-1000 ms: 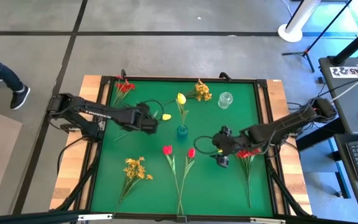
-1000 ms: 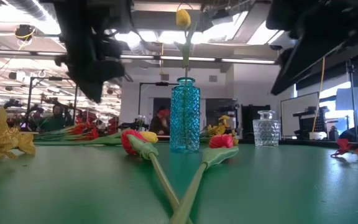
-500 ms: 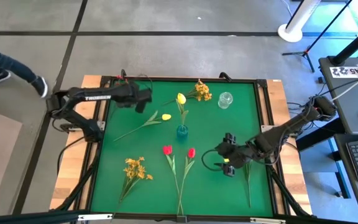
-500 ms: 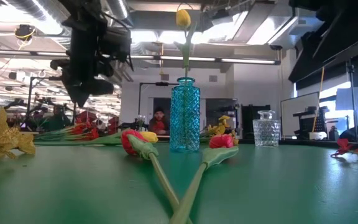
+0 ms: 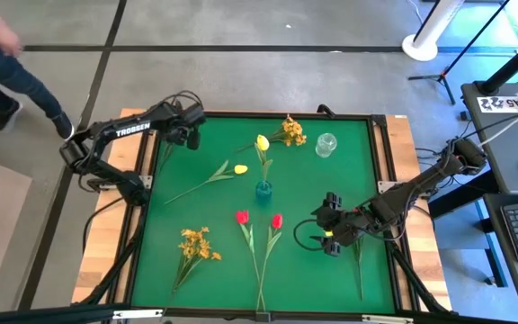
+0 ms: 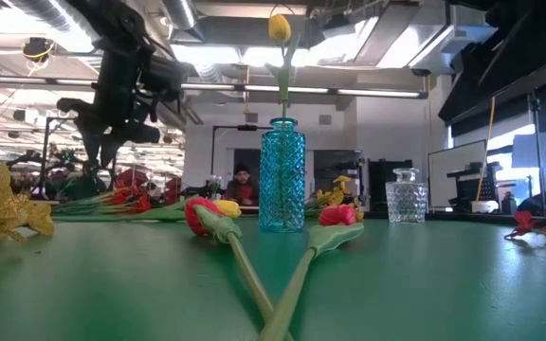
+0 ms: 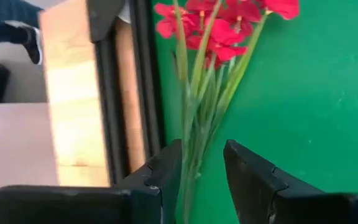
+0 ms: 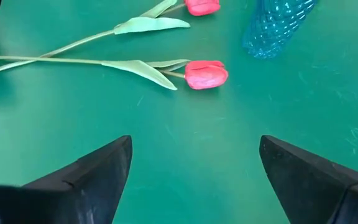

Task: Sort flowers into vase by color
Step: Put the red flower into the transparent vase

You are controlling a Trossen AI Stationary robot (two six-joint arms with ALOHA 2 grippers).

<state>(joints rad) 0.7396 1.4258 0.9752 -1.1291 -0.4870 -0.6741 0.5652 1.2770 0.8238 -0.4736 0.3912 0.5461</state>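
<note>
My left gripper (image 5: 189, 133) (image 7: 202, 171) hangs open over the table's far-left corner; its fingers stand on either side of the green stems of a red small-blossom spray (image 7: 219, 31) (image 5: 174, 126) lying on the mat. Whether they touch the stems, I cannot tell. My right gripper (image 5: 331, 238) (image 8: 194, 180) is wide open above bare mat, right of two red tulips (image 5: 242, 216) (image 8: 206, 73). A blue vase (image 5: 263, 189) (image 6: 282, 175) holds one yellow tulip (image 5: 262, 142). Another yellow tulip (image 5: 240, 168) lies flat. The clear vase (image 5: 326, 144) stands empty.
Yellow-orange clusters lie at the far edge (image 5: 290, 131) and near-left (image 5: 196, 245). A second red spray (image 5: 358, 247) lies partly under my right arm. The raised black frame (image 7: 143, 93) runs beside my left gripper. A person walks beyond the table's far-left corner.
My left gripper has swung from beside the lying yellow tulip at mid-table to the far-left corner, over the red spray. My right gripper has shifted a little toward the near edge. The flowers and vases have stayed where they were.
</note>
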